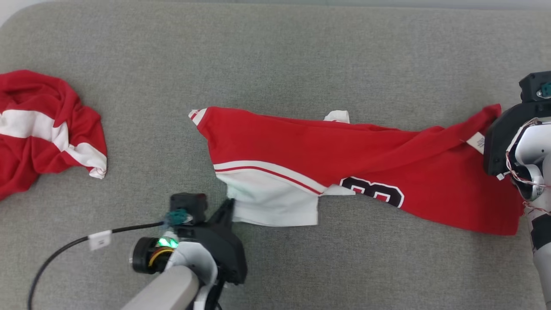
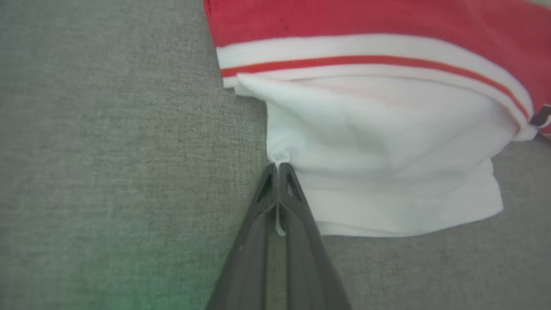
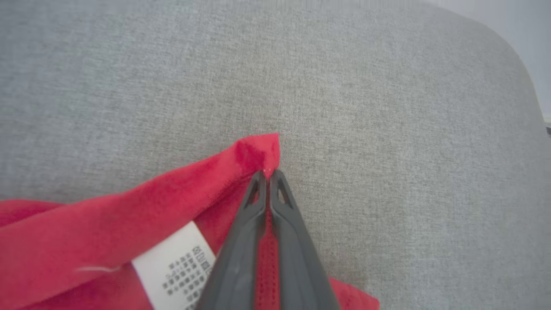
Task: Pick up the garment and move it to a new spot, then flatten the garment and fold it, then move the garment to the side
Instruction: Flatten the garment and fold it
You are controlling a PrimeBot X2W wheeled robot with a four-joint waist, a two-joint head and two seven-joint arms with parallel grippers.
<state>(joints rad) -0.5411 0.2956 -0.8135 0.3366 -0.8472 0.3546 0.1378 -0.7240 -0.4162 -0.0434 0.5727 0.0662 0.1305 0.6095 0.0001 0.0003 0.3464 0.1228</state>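
Observation:
A red and white jersey, the garment (image 1: 344,150), lies stretched from left to right across the grey padded surface (image 1: 275,51), with a dark number on its front. My left gripper (image 1: 230,203) is shut on the left edge of its white sleeve (image 2: 387,150); in the left wrist view a bit of white cloth is pinched at the closed tips of that gripper (image 2: 277,165). At the far right my right gripper (image 1: 495,118) is shut on the garment's red corner (image 3: 258,150), as the right wrist view shows at the gripper (image 3: 269,172). A white care label (image 3: 176,262) hangs beside that corner.
A second red and white garment (image 1: 43,129) lies crumpled at the far left. A black cable (image 1: 64,249) trails from my left wrist over the surface. The surface's rounded corner (image 3: 516,56) is close beyond the right gripper.

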